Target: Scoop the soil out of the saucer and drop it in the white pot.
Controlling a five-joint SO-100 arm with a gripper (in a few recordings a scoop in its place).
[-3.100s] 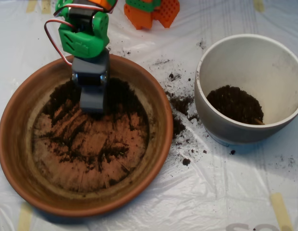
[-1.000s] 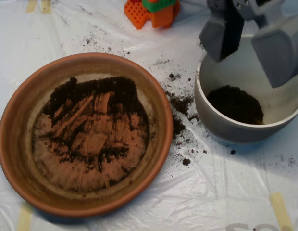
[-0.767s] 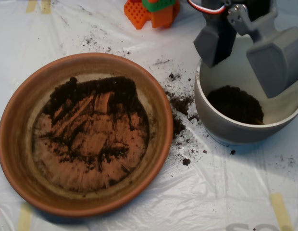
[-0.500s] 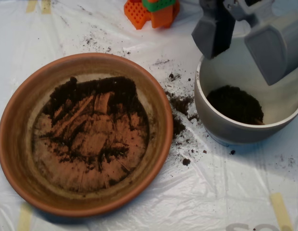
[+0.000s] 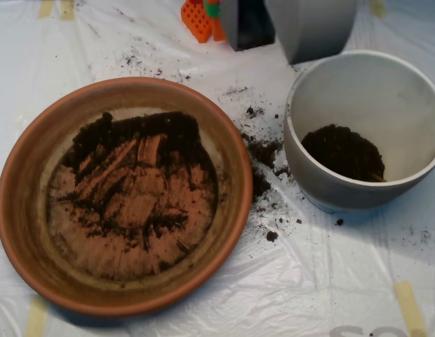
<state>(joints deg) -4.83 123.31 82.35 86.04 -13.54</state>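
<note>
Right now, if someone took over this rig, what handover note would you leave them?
Tool: open, hanging at the top edge, left of the white pot.
White pot: on the right, with a mound of soil inside.
Saucer: on the left, a thin smeared layer left, thickest at the back.
Spilled crumbs lie on the plastic sheet between them.
Left: scoop the remainder.

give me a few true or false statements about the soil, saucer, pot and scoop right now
1. The white pot holds a heap of soil. True.
2. The saucer is scraped clean. False: dark soil lies spread across its floor, thickest toward the top.
3. The scoop is at the top edge, up and left of the pot. True.
4. The sheet between saucer and pot is spotless. False: spilled crumbs lie scattered there.
5. The pot stands inside the saucer. False: it stands apart, to the right.
</note>
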